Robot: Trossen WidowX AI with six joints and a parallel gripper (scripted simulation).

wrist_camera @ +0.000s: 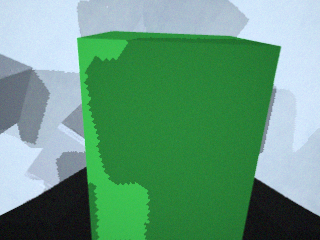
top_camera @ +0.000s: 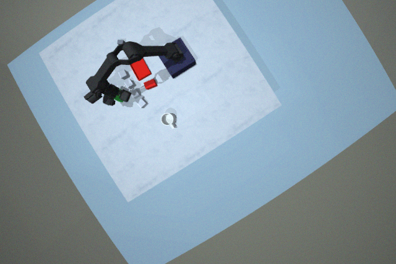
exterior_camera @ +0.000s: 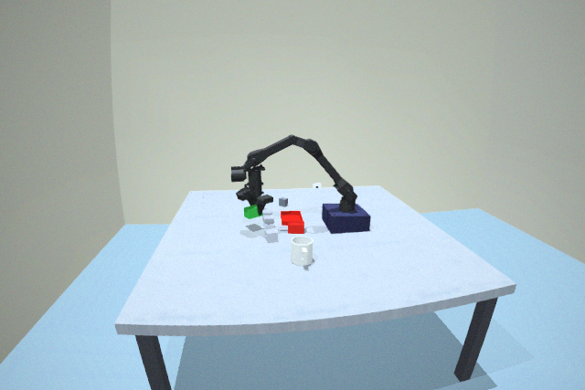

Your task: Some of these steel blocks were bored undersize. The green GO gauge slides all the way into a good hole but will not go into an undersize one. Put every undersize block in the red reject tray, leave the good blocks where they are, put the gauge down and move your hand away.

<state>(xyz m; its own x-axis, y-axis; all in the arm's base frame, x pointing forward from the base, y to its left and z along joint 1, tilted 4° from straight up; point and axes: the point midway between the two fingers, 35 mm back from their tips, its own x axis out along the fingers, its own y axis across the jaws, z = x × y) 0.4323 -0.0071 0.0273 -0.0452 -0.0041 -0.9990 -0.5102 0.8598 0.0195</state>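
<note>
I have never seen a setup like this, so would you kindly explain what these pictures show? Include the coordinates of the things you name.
One black robot arm stands on a dark blue block [top_camera: 184, 67] [exterior_camera: 349, 223]. The first picture looks down from above, the second across the table [top_camera: 192, 159] [exterior_camera: 307, 296], the third from the arm's wrist. Its pincer [top_camera: 116, 97] [exterior_camera: 255, 211] grips the green gauge [top_camera: 118, 96] [exterior_camera: 251, 211] [wrist_camera: 180, 125], held above the table. Below are pale steel blocks, a red tray [top_camera: 140, 69] [exterior_camera: 291, 216], a smaller red piece [top_camera: 150, 84] [exterior_camera: 296, 227] and a white mug [top_camera: 164, 119] [exterior_camera: 301, 252].
</note>
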